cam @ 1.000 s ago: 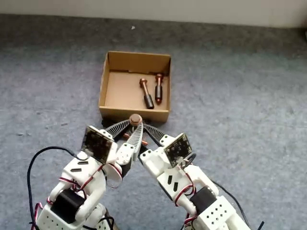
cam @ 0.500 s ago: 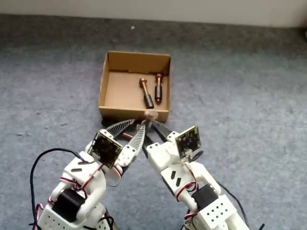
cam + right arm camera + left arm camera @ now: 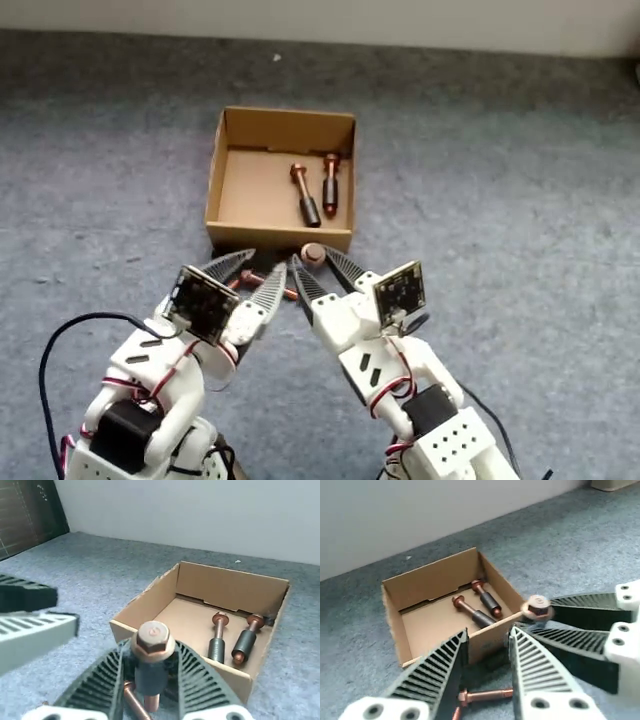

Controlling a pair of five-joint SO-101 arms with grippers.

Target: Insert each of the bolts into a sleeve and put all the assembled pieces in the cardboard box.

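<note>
My right gripper [image 3: 313, 256] is shut on an assembled piece [image 3: 152, 667], a copper bolt standing upright in a dark sleeve, just in front of the cardboard box [image 3: 228, 180]. Its hexagonal head [image 3: 537, 606] pokes up above the fingers. Two assembled pieces [image 3: 306, 198] [image 3: 331, 186] lie inside the box at its right side. My left gripper [image 3: 268, 260] stands open beside the right one, to its left, holding nothing. A loose copper bolt [image 3: 482, 696] lies on the carpet under my left gripper's fingers, and another bolt [image 3: 134, 700] lies below the held piece.
The grey carpet [image 3: 500, 200] spreads wide around the box on every side. A pale wall [image 3: 200, 510] runs behind the box. The two arms' bodies crowd the near side of the carpet, close together.
My left gripper has opened. My right gripper keeps the assembled piece and has shifted slightly right, near the box's front wall.
</note>
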